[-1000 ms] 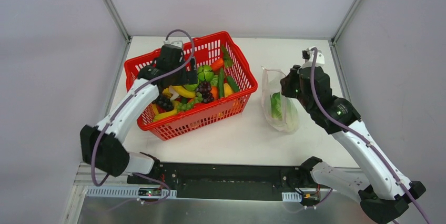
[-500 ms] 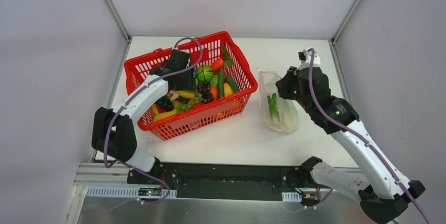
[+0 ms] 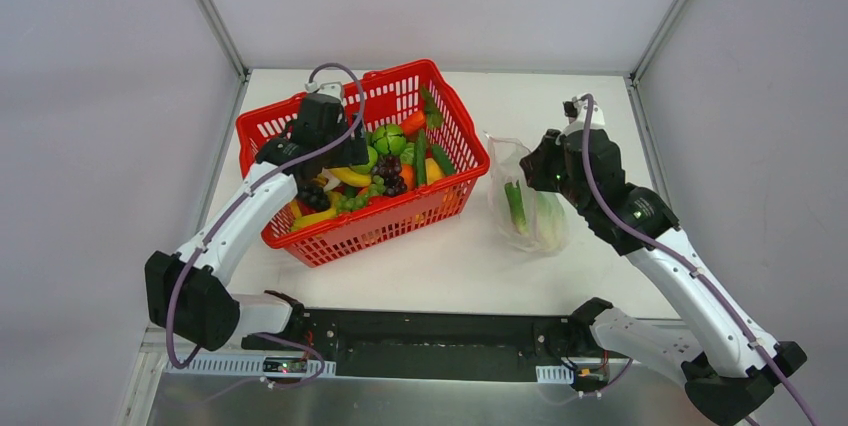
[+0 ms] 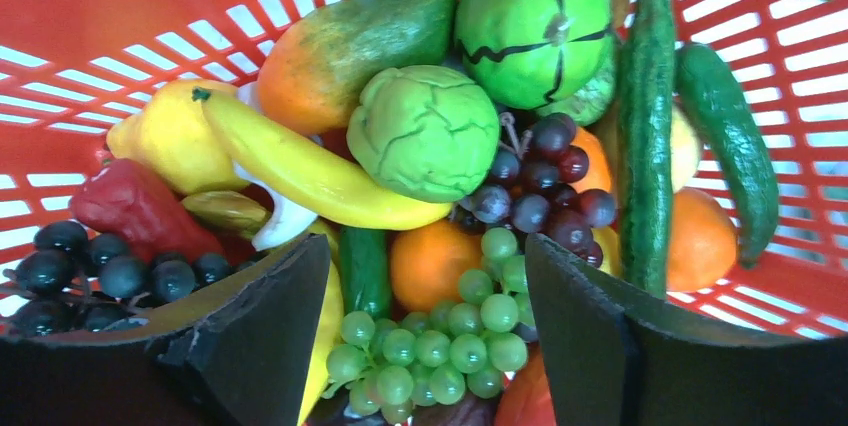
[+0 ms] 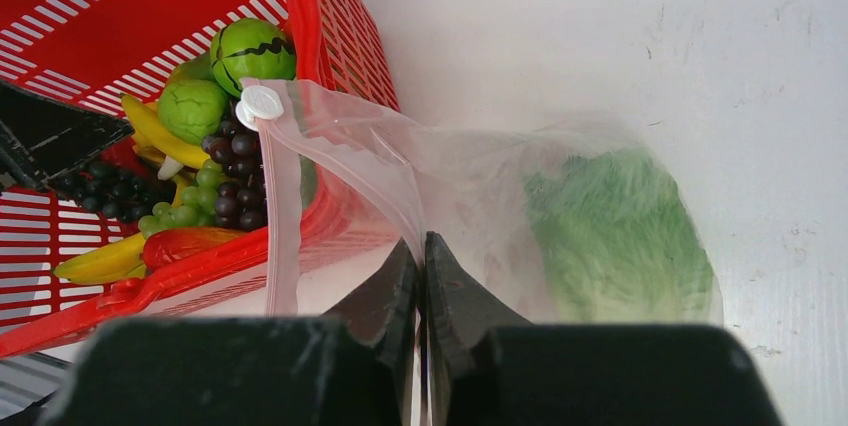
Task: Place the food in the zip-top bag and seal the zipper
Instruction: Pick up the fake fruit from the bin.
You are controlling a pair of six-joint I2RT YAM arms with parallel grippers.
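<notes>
The red basket (image 3: 380,226) is sitting on the left half of the counter (image 3: 460,266), holding most of the food (image 3: 385,171). The left claw (image 4: 428,246) is hanging inside it, pointing down at the pile. Its fingers (image 4: 270,336) are standing spread, with green grapes (image 4: 430,346) lying in the gap below them. I cannot tell whether they are touching the grapes. Just beyond the fingertips an orange (image 4: 430,261), a banana (image 4: 300,166) and a small green cabbage (image 4: 425,131) are lying piled together. Dark grapes (image 4: 545,191) and a cucumber (image 4: 645,116) are lying to the right of them.

The bag (image 3: 535,216) is lying on the counter just right of the basket. The right claw (image 5: 422,246) is pinching it, fingers pressed together on the clear film at its mouth edge and holding that edge up off the counter. The zipper (image 5: 275,226) is running from the pinch up toward the basket, with a white slider (image 5: 262,103) at its far end. The mouth is gaping open toward the basket. A leafy cabbage (image 5: 610,236) is lying inside the bag, at its bottom, against the counter.
</notes>
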